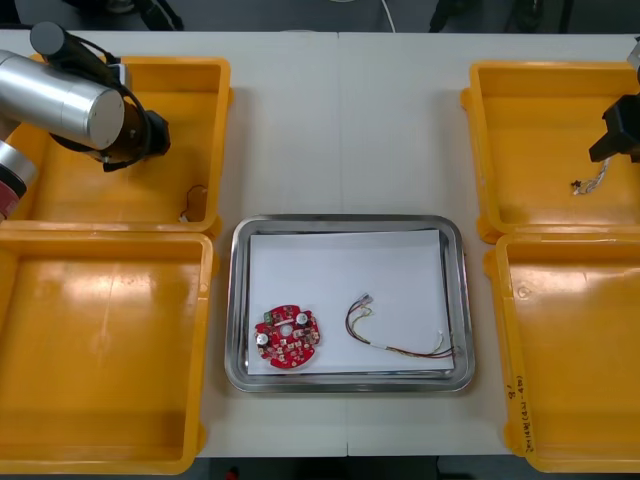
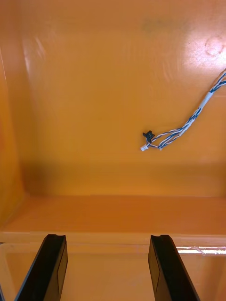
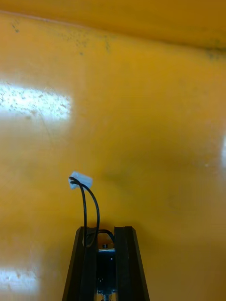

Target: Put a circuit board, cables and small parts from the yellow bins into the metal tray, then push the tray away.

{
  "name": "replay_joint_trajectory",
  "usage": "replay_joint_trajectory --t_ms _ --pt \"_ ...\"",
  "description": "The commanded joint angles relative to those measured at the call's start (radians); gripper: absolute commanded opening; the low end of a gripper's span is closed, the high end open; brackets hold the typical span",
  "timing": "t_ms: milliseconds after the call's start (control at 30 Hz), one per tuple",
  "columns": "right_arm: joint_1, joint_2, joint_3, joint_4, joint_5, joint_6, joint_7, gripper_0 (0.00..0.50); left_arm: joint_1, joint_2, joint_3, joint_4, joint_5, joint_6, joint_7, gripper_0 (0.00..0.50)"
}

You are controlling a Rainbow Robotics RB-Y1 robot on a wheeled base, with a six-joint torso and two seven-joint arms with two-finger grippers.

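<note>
The metal tray (image 1: pixel 238 300) sits in the middle of the table (image 1: pixel 340 130), white inside, with two yellow bins on each side of it. Inside the tray, the round red circuit board (image 1: pixel 288 338) lies in the near left corner. The red and yellow cable (image 1: pixel 400 338) is curled beside it toward the tray's right wall, apart from the board. Beyond the tray's far left corner, the left arm (image 1: pixel 60 95) reaches over the far left bin (image 1: pixel 80 190). The left gripper (image 3: pixel 106 229) is down at that bin's floor, and its fingers (image 3: pixel 87 254) are pressed close together on a black cable (image 3: pixel 84 207). The cable loops up from between them to a small white plug (image 3: pixel 81 180). Beyond the tray's far right corner, the right gripper (image 2: pixel 109 239) hovers at the far right bin (image 1: pixel 530 130). Its fingers (image 2: pixel 49 268) stand wide apart with nothing between them. A twisted blue and white cable (image 2: pixel 188 124) lies on that bin's floor past the fingertips, not touching them. The two bins (image 1: pixel 100 340) (image 1: pixel 580 350) flanking the tray on its near side show bare floors.
</note>
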Motion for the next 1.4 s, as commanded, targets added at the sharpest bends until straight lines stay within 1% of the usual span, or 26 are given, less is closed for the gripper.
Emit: replay_joint_trajectory --t_ms 33,167,300,333,367,400,533,567,700,900,933,1033,1200,1300,1367,1400 --pt "-0.047 -0.064 -0.038 0.015 0.016 -0.024 -0.021 0.500 -0.028 0.044 0.048 -0.071 0.026 0.085 -0.084 0.000" --pt "-0.047 -0.073 -0.039 0.035 0.015 -0.047 -0.019 0.500 -0.028 0.044 0.092 -0.101 0.035 0.164 -0.087 0.000" --pt "-0.055 -0.076 -0.039 0.048 0.011 -0.061 -0.013 0.500 -0.028 0.044 0.137 -0.149 0.035 0.269 -0.084 0.000" --pt "-0.055 -0.076 -0.039 0.048 0.011 -0.061 -0.013 0.500 -0.028 0.044 0.137 -0.149 0.035 0.269 -0.084 0.000" --pt "-0.066 -0.076 -0.039 0.068 0.010 -0.064 -0.010 0.500 -0.028 0.044 0.155 -0.170 0.035 0.313 -0.084 0.000" --pt "-0.069 -0.076 -0.041 0.075 0.008 -0.064 -0.007 0.500 -0.028 0.044 0.163 -0.178 0.035 0.328 -0.084 0.000" --pt "-0.106 -0.072 -0.039 0.147 0.004 -0.082 0.007 0.500 -0.028 0.044 0.201 -0.239 0.040 0.448 -0.075 0.000" --pt "-0.109 -0.072 -0.039 0.154 0.004 -0.087 0.010 0.500 -0.028 0.044 0.206 -0.247 0.040 0.462 -0.073 0.000" --pt "-0.121 -0.072 -0.033 0.200 0.002 -0.128 0.021 0.500 -0.028 0.043 0.229 -0.321 0.049 0.571 -0.053 0.000" --pt "-0.126 -0.073 -0.028 0.243 0.018 -0.182 0.034 0.500 -0.028 0.032 0.242 -0.405 0.070 0.674 -0.024 0.000" --pt "-0.126 -0.073 -0.028 0.243 0.018 -0.182 0.034 0.500 -0.028 0.032 0.242 -0.405 0.070 0.674 -0.024 0.000" --pt "-0.129 -0.089 -0.028 0.249 0.039 -0.187 0.042 0.500 -0.028 0.010 0.258 -0.456 0.076 0.729 0.008 0.000" --pt "-0.129 -0.095 -0.033 0.260 0.065 -0.202 0.044 0.500 -0.025 -0.026 0.258 -0.525 0.079 0.779 0.097 0.000" --pt "-0.129 -0.095 -0.041 0.277 0.074 -0.223 0.045 0.500 -0.025 -0.043 0.258 -0.551 0.076 0.802 0.129 0.000" --pt "-0.132 -0.095 -0.044 0.308 0.085 -0.263 0.048 0.500 -0.025 -0.077 0.258 -0.587 0.063 0.835 0.174 0.000" --pt "-0.135 -0.095 -0.044 0.314 0.087 -0.268 0.048 0.500 -0.025 -0.082 0.258 -0.594 0.061 0.839 0.182 0.000"
